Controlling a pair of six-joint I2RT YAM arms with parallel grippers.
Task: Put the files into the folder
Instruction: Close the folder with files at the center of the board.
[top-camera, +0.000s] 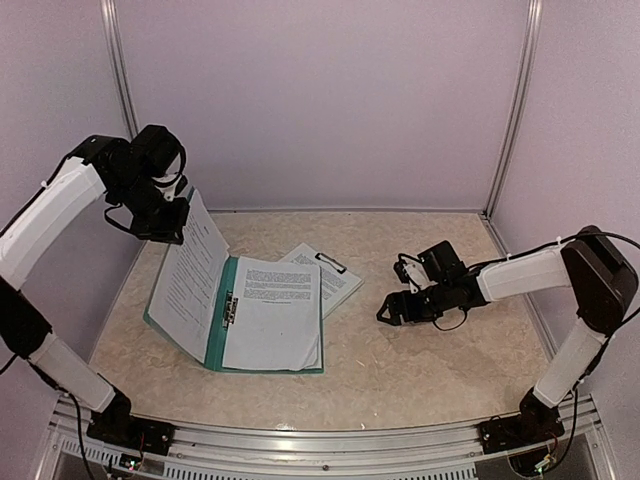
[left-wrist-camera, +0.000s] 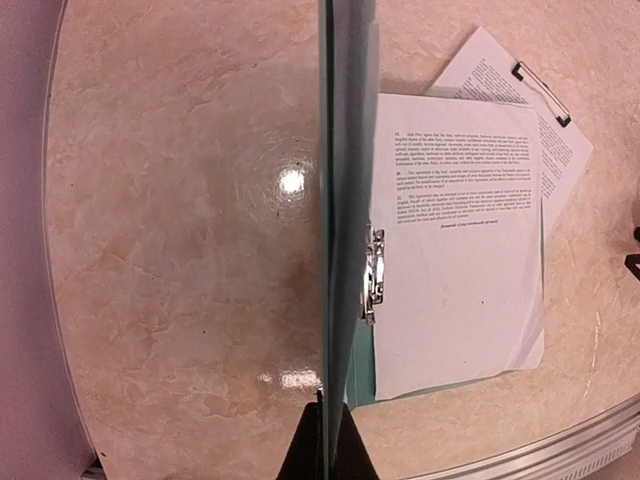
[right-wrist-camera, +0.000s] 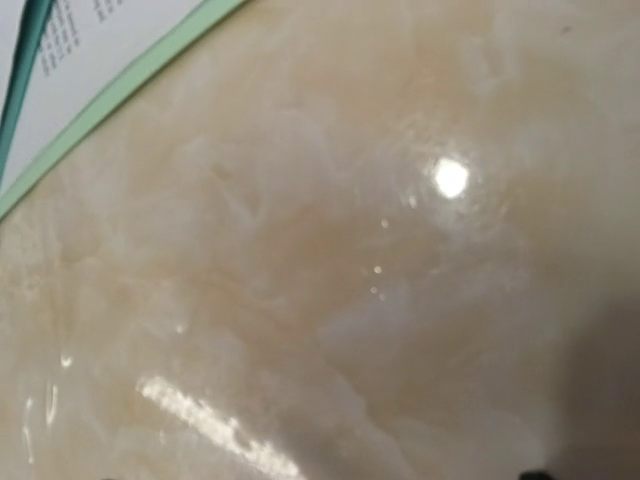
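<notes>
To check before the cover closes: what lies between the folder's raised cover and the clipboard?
The printed files, lying flat on the open half of the folder. The top view and the left wrist view both show this.

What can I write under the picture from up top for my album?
Left end effector holds the folder open, files lying inside, right end effector open nearby.
</notes>
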